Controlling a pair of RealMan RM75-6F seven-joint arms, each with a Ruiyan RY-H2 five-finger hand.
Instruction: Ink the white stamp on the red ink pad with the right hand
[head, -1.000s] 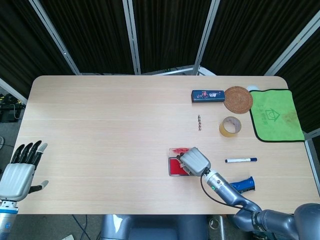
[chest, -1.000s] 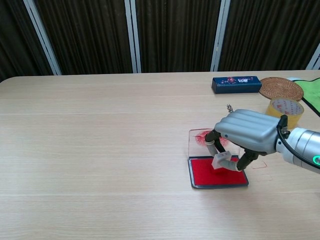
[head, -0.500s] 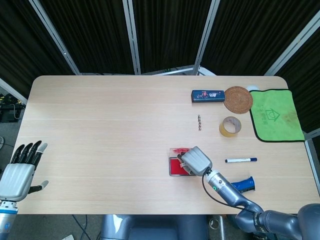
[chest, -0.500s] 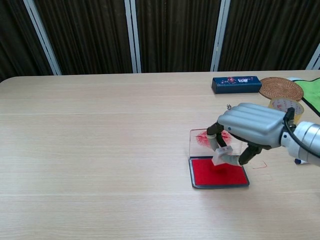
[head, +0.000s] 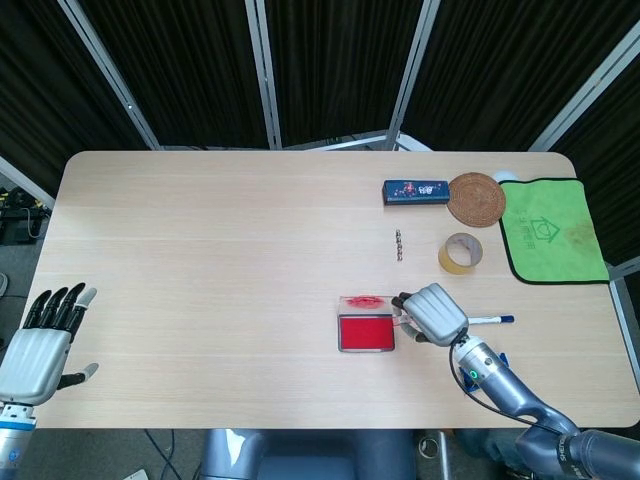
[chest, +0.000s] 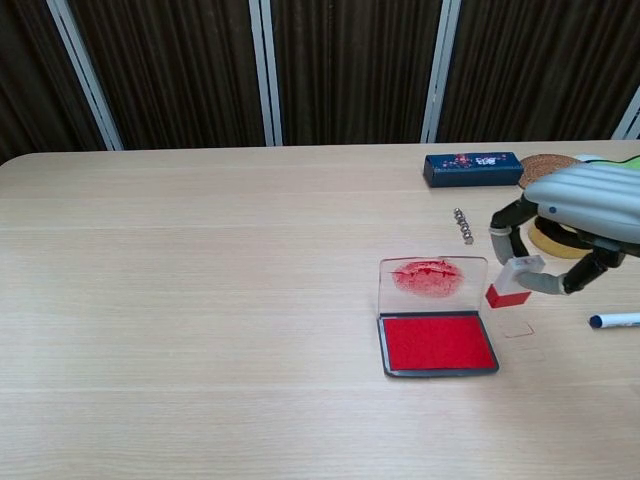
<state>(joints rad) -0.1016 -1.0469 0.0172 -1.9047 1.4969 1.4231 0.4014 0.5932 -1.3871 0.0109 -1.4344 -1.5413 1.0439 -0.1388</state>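
Note:
The red ink pad (chest: 437, 343) (head: 366, 333) lies open near the table's front middle, its clear lid (chest: 432, 284) standing upright behind it with red smears. My right hand (chest: 575, 215) (head: 433, 314) hovers just right of the pad, above the table, and pinches the white stamp (chest: 512, 281), whose face shows red. The stamp is clear of the pad, tilted. My left hand (head: 42, 345) hangs off the table's front left corner with fingers spread and nothing in it.
A blue-capped marker (head: 484, 320) (chest: 613, 320) lies right of the right hand. Yellow tape roll (head: 461, 252), woven coaster (head: 477, 198), dark blue box (head: 415, 191) (chest: 471, 168) and green cloth (head: 549, 230) sit at the back right. A small bead chain (head: 399, 245) (chest: 462, 226) lies behind the pad.
My right hand has lifted the stamp off the red pad and carried it to the right, now beside the pad. The pad is fully uncovered. My left hand stayed put.

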